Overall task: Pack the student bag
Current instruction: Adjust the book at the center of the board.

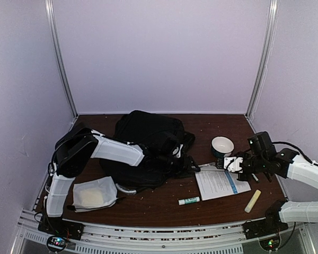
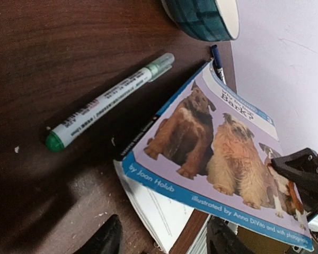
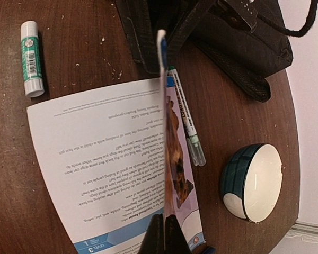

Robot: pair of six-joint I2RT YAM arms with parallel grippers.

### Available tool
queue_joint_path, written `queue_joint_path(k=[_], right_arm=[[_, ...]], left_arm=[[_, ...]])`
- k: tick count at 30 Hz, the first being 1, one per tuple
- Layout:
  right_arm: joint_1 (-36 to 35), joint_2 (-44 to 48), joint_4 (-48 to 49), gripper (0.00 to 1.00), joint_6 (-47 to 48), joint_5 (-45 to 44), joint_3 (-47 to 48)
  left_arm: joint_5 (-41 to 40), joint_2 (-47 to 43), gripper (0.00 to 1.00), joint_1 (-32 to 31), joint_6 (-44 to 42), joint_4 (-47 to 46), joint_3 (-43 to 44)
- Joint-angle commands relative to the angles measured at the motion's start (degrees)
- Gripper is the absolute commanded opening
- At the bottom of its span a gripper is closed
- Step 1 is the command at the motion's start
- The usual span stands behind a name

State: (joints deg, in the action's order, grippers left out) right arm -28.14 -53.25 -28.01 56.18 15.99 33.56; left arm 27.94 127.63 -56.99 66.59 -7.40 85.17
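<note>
The student bag (image 1: 143,140) is a black backpack lying at the table's middle; its edge and a strap show in the right wrist view (image 3: 217,32). A thin dog picture book (image 1: 221,184) lies right of it. My right gripper (image 3: 165,239) is shut on the book's front cover (image 3: 172,153), holding it lifted on edge above the open page. My left gripper (image 2: 164,244) reaches over the bag, low over the table, open and empty, its fingers (image 2: 108,239) by the book's back left corner. The raised cover (image 2: 222,153) shows there.
A green marker (image 2: 106,103) and a blue pen (image 2: 216,59) lie beside the book. A teal and white bowl (image 1: 222,145) stands behind it. A glue stick (image 1: 189,201), a yellowish stick (image 1: 253,201) and a white flat pouch (image 1: 94,194) lie near the front edge.
</note>
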Motion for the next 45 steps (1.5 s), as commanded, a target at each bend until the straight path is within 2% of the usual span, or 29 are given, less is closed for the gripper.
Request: queue_joint_path(k=[1,4,7,8,15,24,30,34,41,45], right_arm=[[0.3,1.3,2.0,0.00,-0.1,1.7,-1.2],[0.3,1.4,2.6,0.00,-0.7,1.8,-1.0],[0.3,1.2,2.8,0.00,-0.8,2.3,-1.3],[0.3,1.0,2.7,0.00,-0.7,2.2,-1.4],[0.3,0.3,2.6,0.00,1.1,1.0,-2.3],[0.3,1.3,3.2,0.00,-0.3,1.9,-3.1],[0.3,1.7,3.0,0.00,-0.2,2.8,-3.4],[0.3,1.8,3.0,0.00,-0.5,2.8,-3.1],[0.3,2.2,1.8,0.00,-0.8,3.7,-2.4],[0.3,2.1,2.1,0.00,-0.8,3.4,-2.6]], left_arm=[[-2.0,1.1,0.56,0.4,7.6,-2.1,1.6],[-2.5,1.4,0.56,0.5,10.7,-4.8,-0.9],[-4.6,0.0,0.56,0.6,14.0,-14.0,-5.7],[-4.6,-0.6,0.56,0.7,13.4,-14.6,-5.7],[-8.3,-5.3,0.57,0.7,10.3,-11.8,-7.3],[-9.1,0.4,0.58,0.9,13.5,-9.5,-1.7],[-8.6,3.6,0.54,0.9,14.0,-7.3,2.7],[-8.9,4.0,0.51,0.8,14.6,-6.2,2.5],[-9.1,4.4,0.57,0.8,13.8,-2.9,2.8],[-5.7,6.9,0.52,0.8,15.5,-5.4,4.4]])
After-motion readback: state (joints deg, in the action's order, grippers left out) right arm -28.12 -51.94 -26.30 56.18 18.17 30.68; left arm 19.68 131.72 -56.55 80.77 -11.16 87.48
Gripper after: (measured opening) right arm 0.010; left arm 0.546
